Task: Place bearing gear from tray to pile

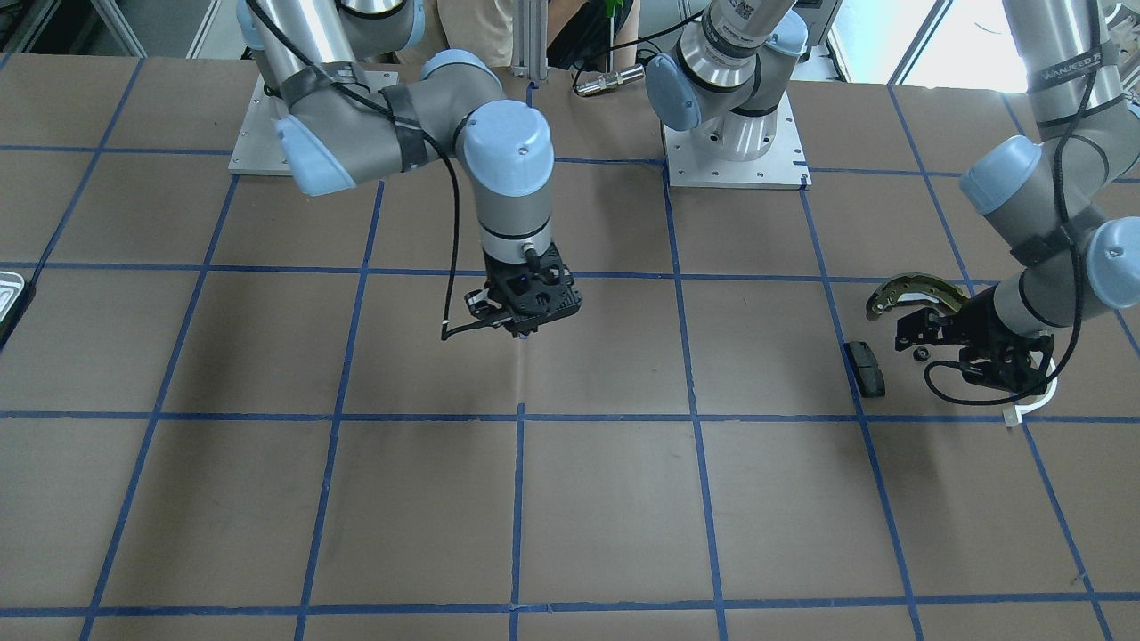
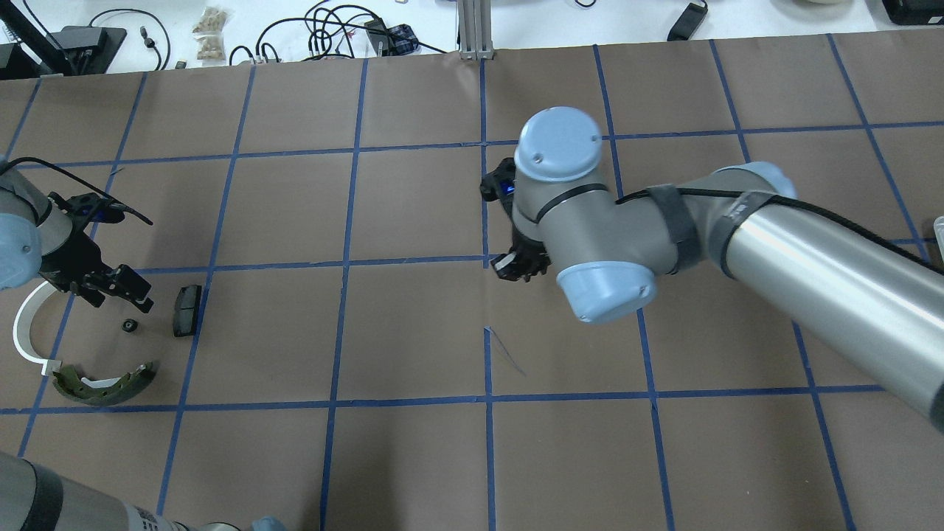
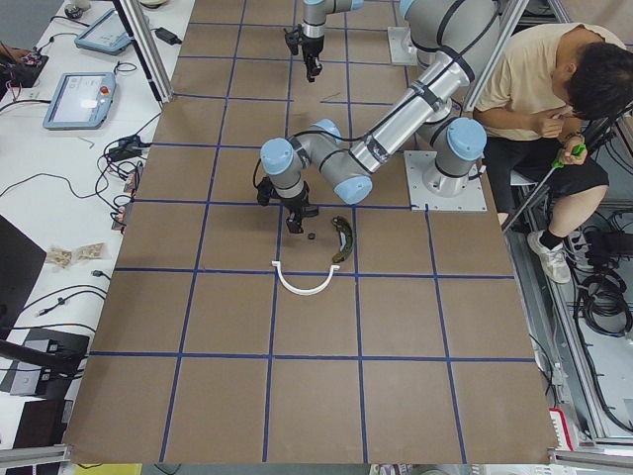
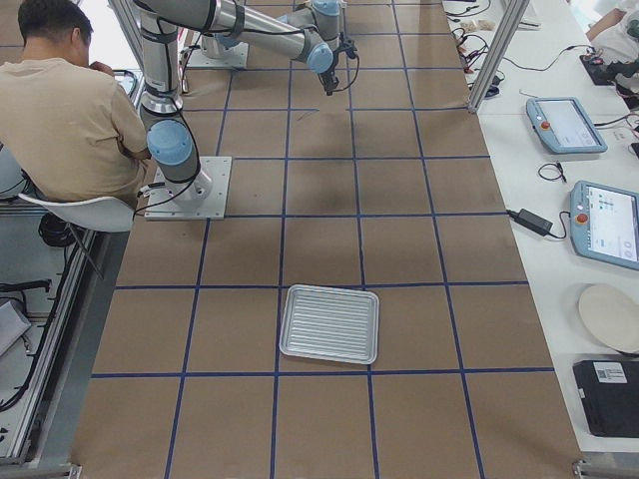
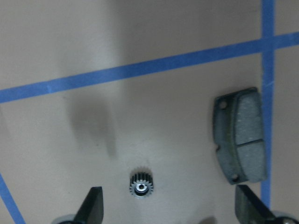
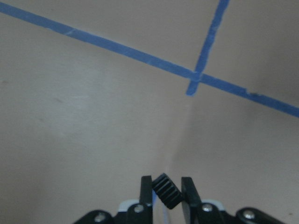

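My right gripper [image 6: 167, 186] is shut on a small black toothed bearing gear [image 6: 167, 190] and holds it above the brown table near a blue tape crossing [image 6: 195, 79]; it hangs over the table's middle [image 1: 525, 331]. The silvery tray [image 4: 329, 324] lies far off on my right side, with nothing visible in it. The pile holds an olive brake shoe [image 2: 103, 383], a white arc [image 2: 26, 332], a black pad [image 2: 186, 310] and another small gear [image 2: 130, 325]. My left gripper [image 5: 170, 212] is open, just above that gear [image 5: 141, 185].
The tray's corner shows at the front picture's edge. The arm base plates [image 1: 735, 160] stand at the robot's side. A seated operator [image 3: 554, 89] is beside the table. Tablets [image 4: 564, 125] and cables lie on a side bench.
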You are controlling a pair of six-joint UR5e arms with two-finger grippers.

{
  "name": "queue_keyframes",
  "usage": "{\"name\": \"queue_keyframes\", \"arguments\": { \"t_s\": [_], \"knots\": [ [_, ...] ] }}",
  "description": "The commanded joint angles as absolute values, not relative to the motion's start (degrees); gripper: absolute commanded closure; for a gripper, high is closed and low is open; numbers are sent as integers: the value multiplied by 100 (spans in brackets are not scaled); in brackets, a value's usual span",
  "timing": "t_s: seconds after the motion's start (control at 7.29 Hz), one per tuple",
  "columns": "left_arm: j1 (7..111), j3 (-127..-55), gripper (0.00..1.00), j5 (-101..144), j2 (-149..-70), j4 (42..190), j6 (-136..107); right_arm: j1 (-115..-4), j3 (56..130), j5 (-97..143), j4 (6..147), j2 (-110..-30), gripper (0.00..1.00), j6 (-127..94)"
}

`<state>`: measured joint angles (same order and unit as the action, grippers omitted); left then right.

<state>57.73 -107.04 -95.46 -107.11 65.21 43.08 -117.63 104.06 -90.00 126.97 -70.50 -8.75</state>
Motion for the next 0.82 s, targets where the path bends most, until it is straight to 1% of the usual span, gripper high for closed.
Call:
{"name": "queue_keyframes", "arguments": {
  "t_s": [0.0, 0.14, 0.27, 0.41, 0.55, 0.69],
  "knots": [
    [6230, -10399, 0, -9545, -10355, 7239, 3781, -12295, 10117, -9009, 12735, -6471, 93, -2053],
    [6405, -10380, 0, -9545, -10275, 7320, 3666, -12270, 10090, -9017, 12753, -6425, 44, -2031],
    [6555, -10380, 0, -9545, -10179, 7417, 3369, -12200, 10116, -9105, 12762, -6434, 0, -2013],
    [6757, -10397, 0, -9536, -10108, 7505, 3175, -11964, 10064, -9097, 12744, -6477, 0, -1995],
    [7002, -10415, 0, -9545, -10073, 7549, 2738, -11483, 9863, -9036, 12622, -6504, 0, -1760],
    [7336, -10432, 0, -9536, -10037, 7576, 2316, -11087, 9670, -9035, 12195, -6721, 0, -1010]
  ]
}}
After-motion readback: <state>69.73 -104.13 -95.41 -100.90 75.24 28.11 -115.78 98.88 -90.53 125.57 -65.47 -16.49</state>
